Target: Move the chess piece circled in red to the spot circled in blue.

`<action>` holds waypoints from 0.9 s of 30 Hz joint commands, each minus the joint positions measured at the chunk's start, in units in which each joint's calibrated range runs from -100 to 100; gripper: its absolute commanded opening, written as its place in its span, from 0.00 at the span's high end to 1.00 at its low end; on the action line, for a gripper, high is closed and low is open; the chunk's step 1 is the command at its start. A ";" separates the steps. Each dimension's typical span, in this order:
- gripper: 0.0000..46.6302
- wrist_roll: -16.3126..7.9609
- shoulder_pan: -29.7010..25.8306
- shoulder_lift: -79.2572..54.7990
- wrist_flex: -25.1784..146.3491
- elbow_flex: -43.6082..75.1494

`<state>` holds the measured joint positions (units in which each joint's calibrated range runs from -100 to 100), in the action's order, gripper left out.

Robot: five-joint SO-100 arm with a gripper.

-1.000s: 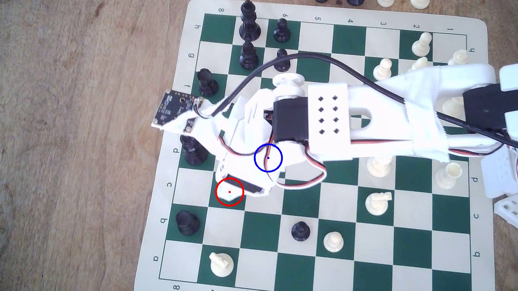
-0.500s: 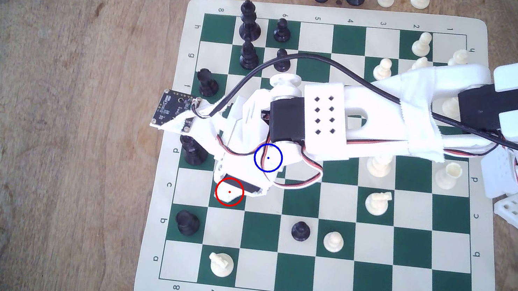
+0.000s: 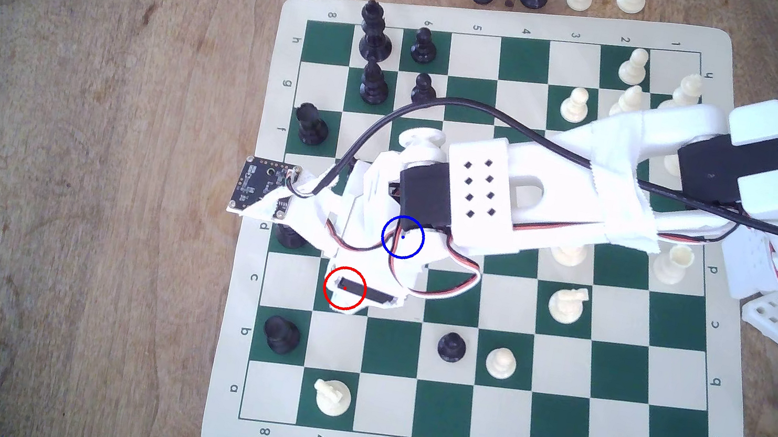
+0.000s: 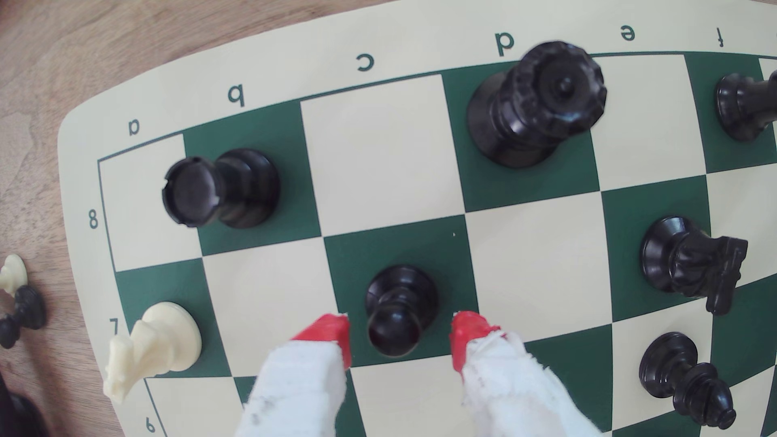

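Straddling the black pawn, the pincer stands apart, one red-tipped finger on each side of the piece's round ball head with a gap showing on both sides, neither tip touching it. The fingers are wrapped in frayed white cloth tape above their glossy red ends. The pawn is smooth, glossy black plastic with a narrow neck and a flared round base, standing upright on a dark green square in column c, row 7, of the chessboard, a flat vinyl mat in matte cream and green with a cream border and rounded corners.

In the exterior view the white plastic arm reaches in from the right across the board and covers both rings: the red ring lies over the arm's lower end, and the blue ring, marking the spot, lies over the wrist just up and to the right of the red one. The pawn and the green square under the blue ring are hidden there by the arm.

Near the pawn in the wrist view stand a black rook with a notched top, a tall black queen with a ridged crown, and a cream knight. The board lies on a wooden table with visible brown grain.
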<state>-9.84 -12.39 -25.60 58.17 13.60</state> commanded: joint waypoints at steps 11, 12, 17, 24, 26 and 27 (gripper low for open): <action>0.71 -0.39 -0.71 1.57 -0.84 5.53; 0.72 -0.39 -0.71 1.57 -0.84 5.53; 0.72 -0.39 -0.71 1.06 -0.84 6.25; 0.75 -0.39 -0.71 0.55 -0.84 6.98; 0.79 -0.39 -0.71 0.47 -0.84 6.98; 0.81 -0.39 -0.71 0.47 -0.84 7.07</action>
<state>-9.84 -12.83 -26.94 58.17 15.59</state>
